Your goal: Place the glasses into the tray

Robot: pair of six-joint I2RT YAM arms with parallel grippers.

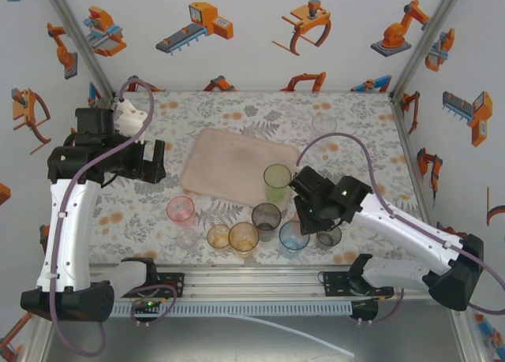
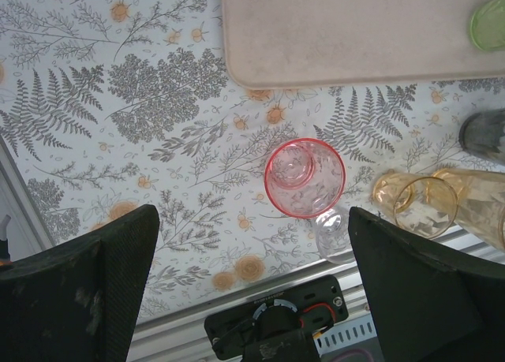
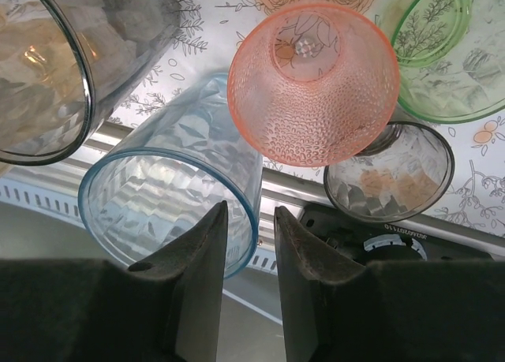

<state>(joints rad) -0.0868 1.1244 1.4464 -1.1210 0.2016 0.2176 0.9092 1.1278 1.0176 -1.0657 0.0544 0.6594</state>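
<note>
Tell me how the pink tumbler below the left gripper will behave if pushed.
The pink tumbler stands upright with a base narrower than its rim, so a high push would probably tip it. A clear glass stands right beside it and might get knocked.

No legible text; small white print on black clamp [image 3: 387, 237], unreadable.

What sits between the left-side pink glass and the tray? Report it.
Nothing: the left wrist view shows bare floral cloth between the pink glass and the tray.
</note>
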